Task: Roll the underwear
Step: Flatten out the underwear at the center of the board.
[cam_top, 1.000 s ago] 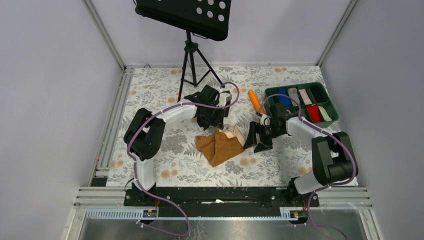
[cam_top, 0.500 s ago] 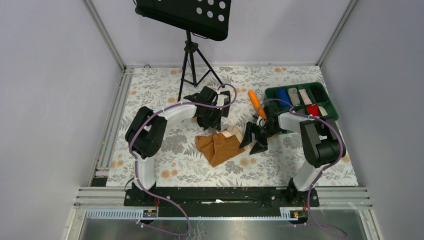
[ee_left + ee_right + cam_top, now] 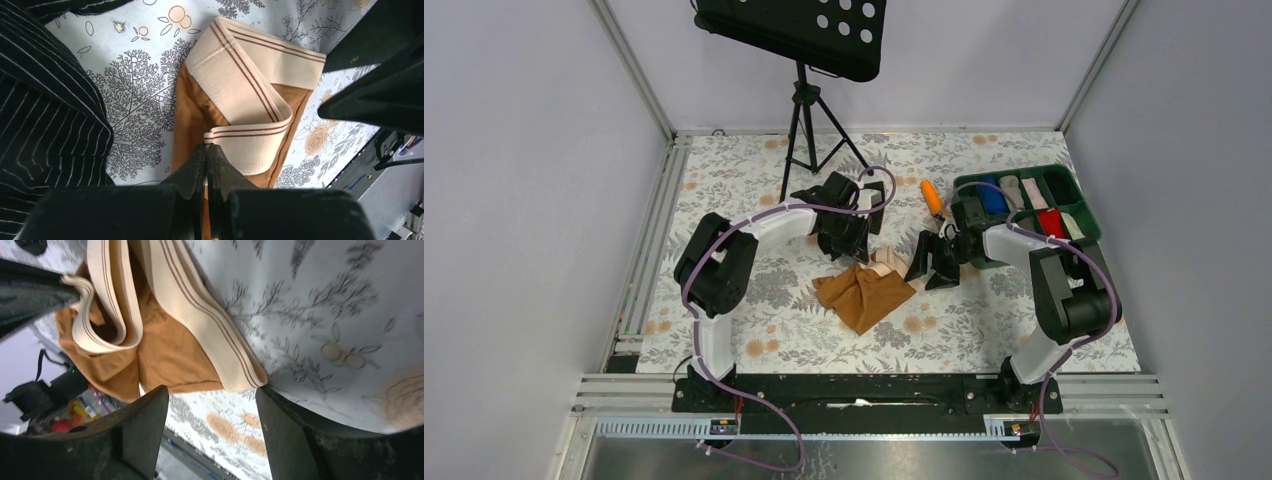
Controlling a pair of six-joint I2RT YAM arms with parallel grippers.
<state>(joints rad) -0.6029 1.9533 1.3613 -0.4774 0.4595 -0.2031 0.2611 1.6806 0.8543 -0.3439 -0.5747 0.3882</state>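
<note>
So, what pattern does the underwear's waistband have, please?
The waistband is pale beige with thin brown stripes, clearest in the left wrist view.

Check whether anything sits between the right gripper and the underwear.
Nothing visible does. The right gripper stands open right at the underwear, with the waistband corner beside one finger and only flowered tablecloth around it.

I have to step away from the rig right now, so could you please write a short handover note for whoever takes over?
Left gripper: shut, pinching a fold of the underwear at its waistband.
Right gripper: open, low at the waistband's other end, holding nothing.
Underwear: lying crumpled between the two grippers.
Done: waistband partly folded over on itself.
Left: the rolling itself; no roll is formed yet.
</note>
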